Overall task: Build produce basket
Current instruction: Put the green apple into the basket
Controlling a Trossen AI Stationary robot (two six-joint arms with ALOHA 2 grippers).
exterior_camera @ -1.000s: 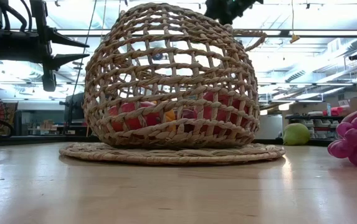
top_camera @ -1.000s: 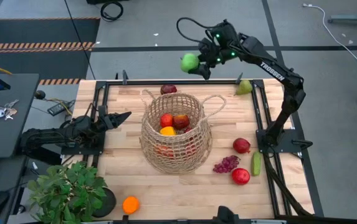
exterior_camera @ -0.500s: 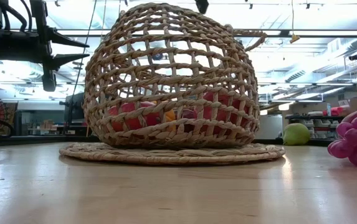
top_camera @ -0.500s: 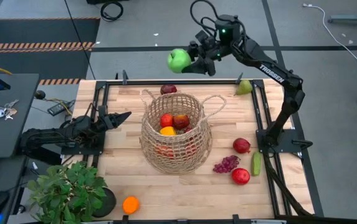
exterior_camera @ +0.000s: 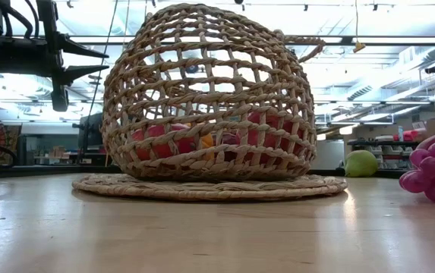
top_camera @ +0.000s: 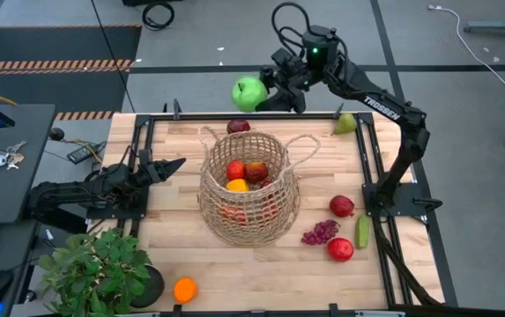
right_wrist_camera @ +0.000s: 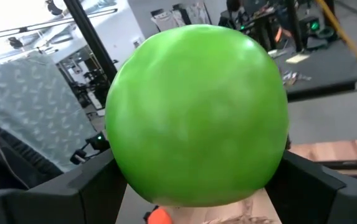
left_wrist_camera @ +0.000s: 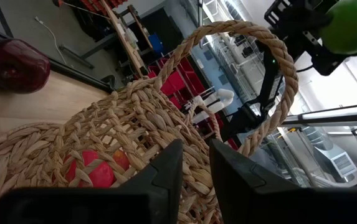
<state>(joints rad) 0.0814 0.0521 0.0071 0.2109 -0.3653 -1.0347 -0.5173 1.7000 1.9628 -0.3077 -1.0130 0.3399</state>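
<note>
Right gripper [top_camera: 259,92] clamped on green apple [top_camera: 249,92], high beyond table's far edge. Basket [top_camera: 249,187] mid-table, part filled. Advice: carry apple over the rim opening, lower, then release. Left gripper [top_camera: 166,165] idle beside basket, fingers nearly together, empty.

Upright wicker basket [top_camera: 249,188] holds red, orange produce [top_camera: 245,173].

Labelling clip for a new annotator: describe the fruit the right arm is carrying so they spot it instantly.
Start at the big wicker basket mid-table, then look past the table's far edge. There the right gripper holds a green apple in the air. It is the only fruit off the table, round and bright green, unlike the dark red apple just behind the basket.
</note>
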